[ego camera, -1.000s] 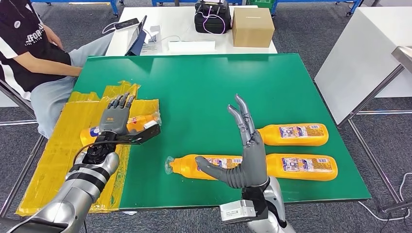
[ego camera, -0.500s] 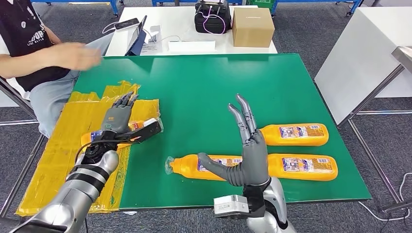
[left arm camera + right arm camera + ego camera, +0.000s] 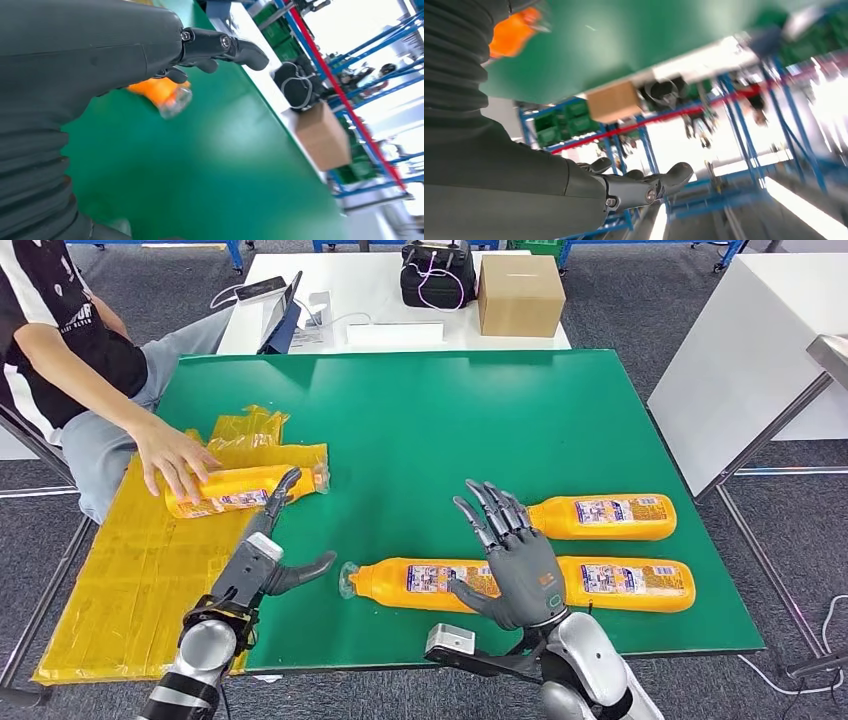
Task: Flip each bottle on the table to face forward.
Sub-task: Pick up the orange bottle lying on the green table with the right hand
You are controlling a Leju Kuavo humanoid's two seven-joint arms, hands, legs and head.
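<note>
Bottles of orange liquid lie on their sides across a green table (image 3: 420, 410) as a two-armed humanoid robot works at turning each to face forward. Three lie near the table's front right corner: one with its label up close to the right edge (image 3: 603, 517), a second along the front edge by that corner (image 3: 625, 583), and a third (image 3: 415, 583) toward the middle of the front edge, clear cap pointing left. A fourth bottle (image 3: 240, 490) rests on crumpled yellow plastic sheeting (image 3: 130, 560) at the table's left edge, where a seated person's hand (image 3: 172, 460) lies on it.

The robot's right hand (image 3: 510, 565) hovers over the gap between the two front bottles, fingers spread wide, holding nothing. Its left hand (image 3: 268, 558) hangs at the front left, near the edge of the sheeting, fingers likewise apart and empty; its fingertips point toward the sheeted bottle.

The main risk looks to be at the left edge: with the person's hand on that bottle, any reach by the left hand could bring metal fingers into contact with it. On the right, the two front bottles lie almost end to end, so a hand closing there may catch both, or nudge one toward the front edge, where a round bottle would readily roll off. The loose sheeting could also bunch under a fingertip and drag its bottle along.
</note>
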